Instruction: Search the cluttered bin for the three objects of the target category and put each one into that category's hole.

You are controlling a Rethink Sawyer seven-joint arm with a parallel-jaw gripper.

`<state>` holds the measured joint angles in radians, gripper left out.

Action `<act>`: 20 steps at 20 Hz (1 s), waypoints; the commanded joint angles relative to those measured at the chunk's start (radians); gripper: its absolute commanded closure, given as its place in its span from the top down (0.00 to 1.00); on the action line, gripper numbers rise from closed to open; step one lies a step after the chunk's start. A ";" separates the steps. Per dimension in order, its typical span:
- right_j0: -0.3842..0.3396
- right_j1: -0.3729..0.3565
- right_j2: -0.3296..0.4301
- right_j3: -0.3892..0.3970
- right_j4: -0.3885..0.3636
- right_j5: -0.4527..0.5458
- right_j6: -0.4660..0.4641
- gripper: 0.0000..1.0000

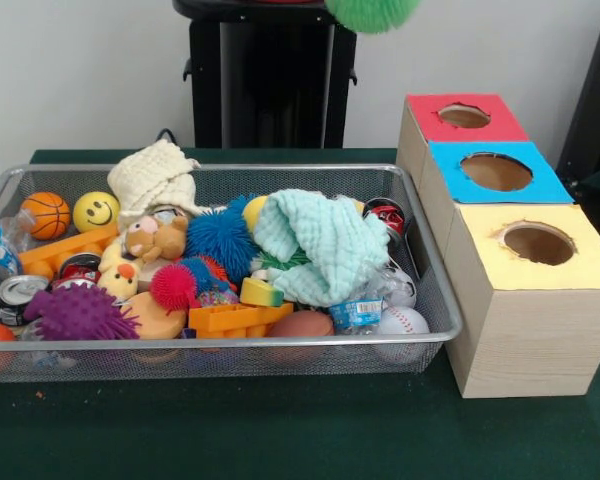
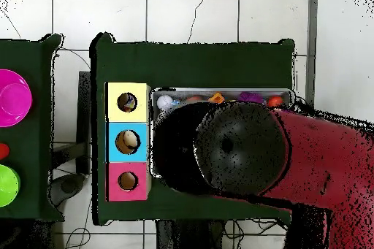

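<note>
Pincer itself is hidden, so its state I cannot tell, though a green spiky ball (image 1: 372, 12) hangs at twelve o'clock as if carried. Overhead, the arm (image 2: 292, 166) covers most of the bin (image 1: 280, 178). Each hole seems to hold something: yellow (image 2: 127, 102), blue (image 2: 128, 142), red (image 2: 128, 181); spiky balls remain binned, blue (image 1: 220, 238), purple (image 1: 78, 314), pink (image 1: 173, 287).

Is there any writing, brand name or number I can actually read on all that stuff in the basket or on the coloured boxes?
No text can be read.
Water bottle label: print too small and blurred.
Cans: markings blurred, no brand legible.
Yellow ball: only a smiley face drawn on it, no words.
Red, blue and yellow box tops: no labels.
</note>
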<state>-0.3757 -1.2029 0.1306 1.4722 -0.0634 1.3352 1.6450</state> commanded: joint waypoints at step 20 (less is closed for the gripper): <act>-0.187 0.402 0.190 -0.319 -0.218 -0.033 -0.133 0.00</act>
<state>-0.6299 -0.9288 0.1846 1.2645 -0.2494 1.3344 1.5917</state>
